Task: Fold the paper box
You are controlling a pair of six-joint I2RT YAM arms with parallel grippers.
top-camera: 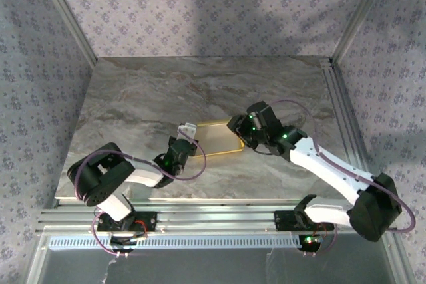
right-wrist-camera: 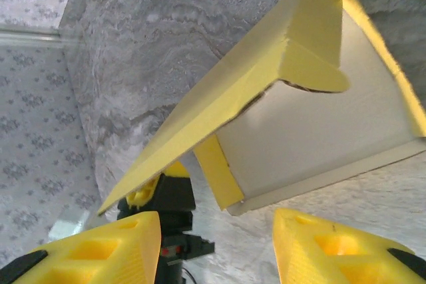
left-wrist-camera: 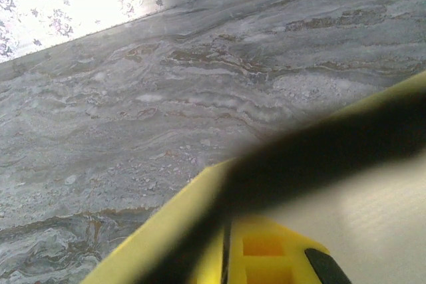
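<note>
The paper box [top-camera: 214, 139] lies half folded on the marble table, yellow outside and white inside. My left gripper [top-camera: 187, 134] is at its left end, shut on a raised yellow wall [left-wrist-camera: 166, 231]; one yellow finger [left-wrist-camera: 266, 257] shows beside that wall, under a dark blurred band. In the right wrist view the paper box [right-wrist-camera: 313, 124] has a long yellow side wall standing up, with the left gripper [right-wrist-camera: 143, 194] pinching its far end. My right gripper [right-wrist-camera: 216, 251] is open just short of the box's near corner, with nothing between its fingers. From above, the right gripper [top-camera: 238, 128] sits at the box's right end.
The marble table [top-camera: 166, 91] stretches back to patterned walls. Aluminium rails run along the near edge [top-camera: 213, 217] and the right side [top-camera: 339, 118]. The left arm's cable loops near the box's front left corner [top-camera: 196, 164].
</note>
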